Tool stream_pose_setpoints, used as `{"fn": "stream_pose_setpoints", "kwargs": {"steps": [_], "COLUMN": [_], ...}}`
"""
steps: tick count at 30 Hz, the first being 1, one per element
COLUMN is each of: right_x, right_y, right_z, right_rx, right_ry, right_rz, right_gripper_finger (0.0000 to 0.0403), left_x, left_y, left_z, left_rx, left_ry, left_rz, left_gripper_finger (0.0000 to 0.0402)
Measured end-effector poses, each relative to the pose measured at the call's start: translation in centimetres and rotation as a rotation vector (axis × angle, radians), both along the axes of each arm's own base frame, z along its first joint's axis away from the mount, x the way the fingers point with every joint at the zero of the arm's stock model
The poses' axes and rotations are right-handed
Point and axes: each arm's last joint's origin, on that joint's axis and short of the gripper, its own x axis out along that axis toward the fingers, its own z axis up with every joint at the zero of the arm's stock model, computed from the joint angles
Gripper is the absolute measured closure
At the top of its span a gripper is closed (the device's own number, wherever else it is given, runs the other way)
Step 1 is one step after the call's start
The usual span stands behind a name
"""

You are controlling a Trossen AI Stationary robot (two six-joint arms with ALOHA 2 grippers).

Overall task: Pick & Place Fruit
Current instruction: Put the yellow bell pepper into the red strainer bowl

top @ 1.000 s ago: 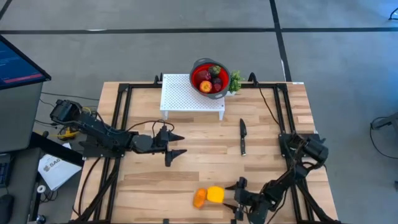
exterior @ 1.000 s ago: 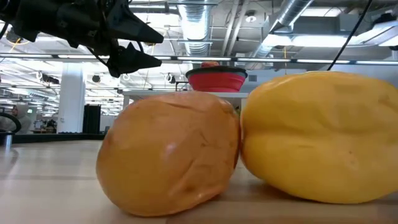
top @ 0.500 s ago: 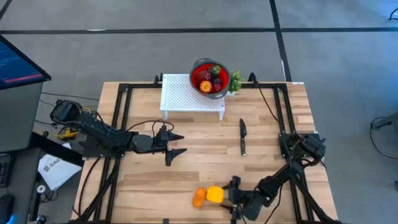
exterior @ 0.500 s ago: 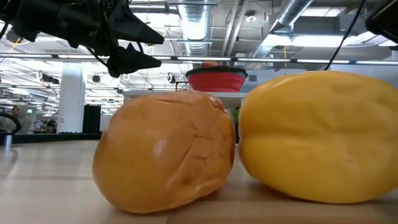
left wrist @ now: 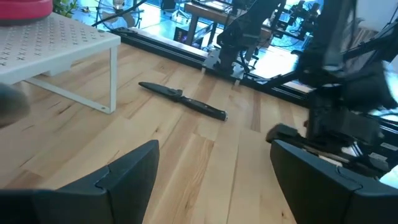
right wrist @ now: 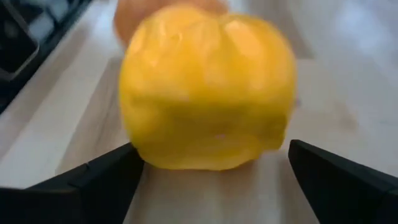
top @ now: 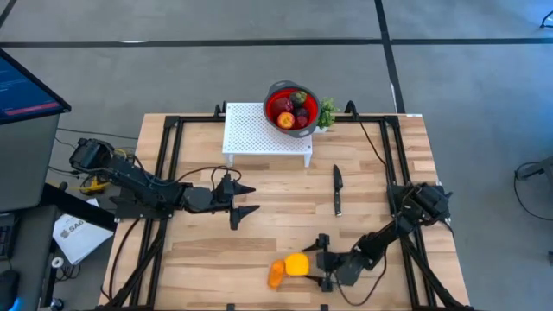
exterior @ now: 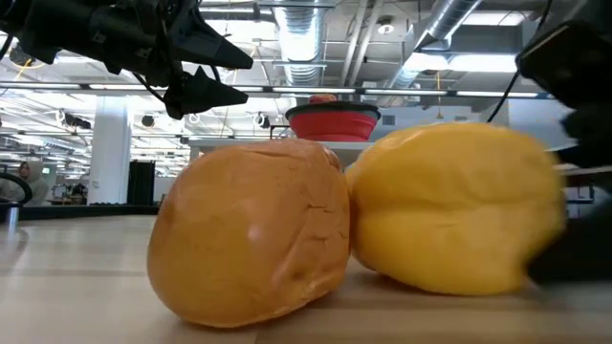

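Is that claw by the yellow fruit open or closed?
Open. The right gripper has its two dark fingers spread wider than the yellow fruit, one either side, not clamped on it.

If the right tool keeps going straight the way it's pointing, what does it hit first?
Most likely the yellow fruit. The right tool is open and aimed at it near the table's front edge, fingers set either side. The orange fruit sits just behind, touching the yellow one, so it would be pushed next.

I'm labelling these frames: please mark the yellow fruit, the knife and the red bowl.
yellow fruit (top: 297, 264): high view, its top face.
knife (top: 338, 191): high view, mid-length of it.
red bowl (top: 273, 90): high view, its grey rim.
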Motion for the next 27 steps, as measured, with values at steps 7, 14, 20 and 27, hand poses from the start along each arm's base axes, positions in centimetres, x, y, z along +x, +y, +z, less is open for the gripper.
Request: {"fn": "stream_pose_setpoints", "kwargs": {"steps": [7,14,20,27], "right_x": [0.9,2.8,2.9,2.8], "right_y": [-2.2,-4.3,-4.5,-5.0], "right_z": [0.5,0.4,0.4,1.8], "right_rx": [0.013,0.061,0.048,0.038], "right_ry": [-0.123,-0.072,-0.074,-0.068], "right_rz": [0.071,0.195,0.201,0.169], "right_gripper_finger": [0.0028,0.0037,0.0090,0.0124], "left_x": [0.0,0.0,0.0,0.0], "left_y": [0.0,0.0,0.0,0.0], "left_z": [0.0,0.0,0.0,0.0], "left_rx": [0.000,-0.017,-0.017,-0.016], "left_ry": [0.000,-0.004,-0.004,-0.004], "left_rz": [0.000,0.009,0.010,0.010], "left_gripper_finger": [0.0101,0.0101,0.0101,0.0101]}}
